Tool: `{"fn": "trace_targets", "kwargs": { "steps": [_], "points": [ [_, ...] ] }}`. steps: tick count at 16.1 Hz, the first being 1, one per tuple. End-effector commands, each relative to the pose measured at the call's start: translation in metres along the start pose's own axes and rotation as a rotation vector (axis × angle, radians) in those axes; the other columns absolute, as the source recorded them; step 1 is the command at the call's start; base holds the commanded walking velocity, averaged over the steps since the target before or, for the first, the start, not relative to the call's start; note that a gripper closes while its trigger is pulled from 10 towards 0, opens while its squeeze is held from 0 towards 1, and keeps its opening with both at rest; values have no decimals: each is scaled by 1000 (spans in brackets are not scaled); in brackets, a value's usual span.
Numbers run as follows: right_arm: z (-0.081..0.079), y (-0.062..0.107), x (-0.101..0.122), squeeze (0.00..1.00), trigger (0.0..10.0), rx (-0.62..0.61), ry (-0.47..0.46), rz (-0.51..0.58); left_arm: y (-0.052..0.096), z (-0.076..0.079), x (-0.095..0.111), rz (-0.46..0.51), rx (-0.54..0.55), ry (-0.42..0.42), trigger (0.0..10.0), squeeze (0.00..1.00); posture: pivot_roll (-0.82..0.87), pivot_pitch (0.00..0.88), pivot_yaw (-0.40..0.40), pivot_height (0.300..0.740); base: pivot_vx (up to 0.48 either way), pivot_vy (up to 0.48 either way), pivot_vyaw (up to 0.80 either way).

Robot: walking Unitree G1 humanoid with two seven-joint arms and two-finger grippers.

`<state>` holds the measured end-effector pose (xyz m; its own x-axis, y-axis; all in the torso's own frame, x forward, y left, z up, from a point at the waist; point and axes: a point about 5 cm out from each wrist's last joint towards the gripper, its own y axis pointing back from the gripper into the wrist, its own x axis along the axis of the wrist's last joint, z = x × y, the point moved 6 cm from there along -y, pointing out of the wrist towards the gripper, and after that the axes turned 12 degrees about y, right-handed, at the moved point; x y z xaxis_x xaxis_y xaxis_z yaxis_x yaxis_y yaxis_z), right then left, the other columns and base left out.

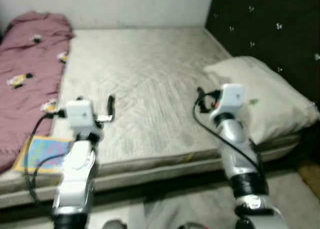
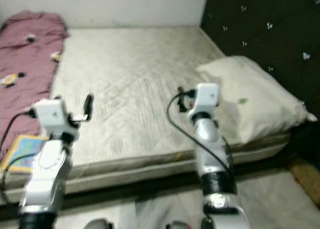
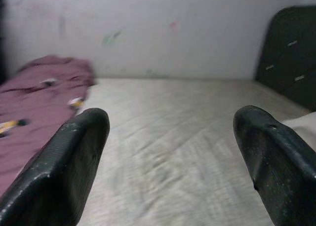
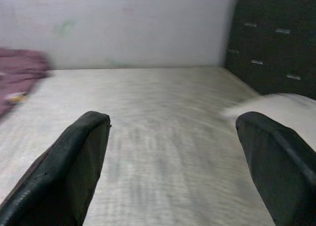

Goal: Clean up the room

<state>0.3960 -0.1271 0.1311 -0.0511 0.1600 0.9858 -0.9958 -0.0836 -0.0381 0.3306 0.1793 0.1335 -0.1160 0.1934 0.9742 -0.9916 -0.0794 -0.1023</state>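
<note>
Maroon cloth is what we have to deal with first: a rumpled blanket (image 1: 27, 74) printed with small pale and yellow motifs lies heaped along the left side of the mattress (image 1: 145, 84), running from the back wall to the near edge. A cream pillow (image 1: 265, 96) sits at the right side against the dark tufted headboard (image 1: 270, 29), and a flat, colourful book-like thing (image 1: 42, 154) lies at the near left corner, right at the blanket's edge; we cannot tell exactly what it is.

Our left gripper (image 3: 170, 152) hovers over the near left part of the mattress with its fingers spread wide and nothing between them. Our right gripper (image 4: 173, 157) hovers near the pillow, likewise spread and empty.

We judge the blanket to be soft, limp and fairly light but bulky; it will sag and drag if taken by one point. A raised fold or the near hem looks the best place to pinch, ideally with both grippers well apart along one edge. The pillow should be light and squashy, so a corner would suit.
</note>
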Motion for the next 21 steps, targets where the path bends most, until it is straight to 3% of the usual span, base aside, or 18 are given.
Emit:
{"fn": "trace_targets", "kwargs": {
  "steps": [1,5,11,18,21],
  "points": [
    [8,-2,5,0,10000,-15,18,14,-1,9,7,33,-31,1,10000,0,-13,0,-33,740,0,0,0],
    [7,-2,5,0,10000,-9,20,14,0,15,8,34,-70,19,10000,0,-13,0,-35,740,0,0,0],
    [6,-3,6,0,10000,-3,25,15,2,18,8,34,-94,29,10000,0,-9,0,-37,740,286,0,0],
    [7,-3,5,0,10000,-8,32,13,2,18,7,29,-94,28,10000,0,-9,0,-37,740,301,0,0],
    [8,-3,5,0,10000,-11,36,12,1,15,6,25,-72,28,10000,0,-9,0,-37,740,0,0,0]
  ]
}}
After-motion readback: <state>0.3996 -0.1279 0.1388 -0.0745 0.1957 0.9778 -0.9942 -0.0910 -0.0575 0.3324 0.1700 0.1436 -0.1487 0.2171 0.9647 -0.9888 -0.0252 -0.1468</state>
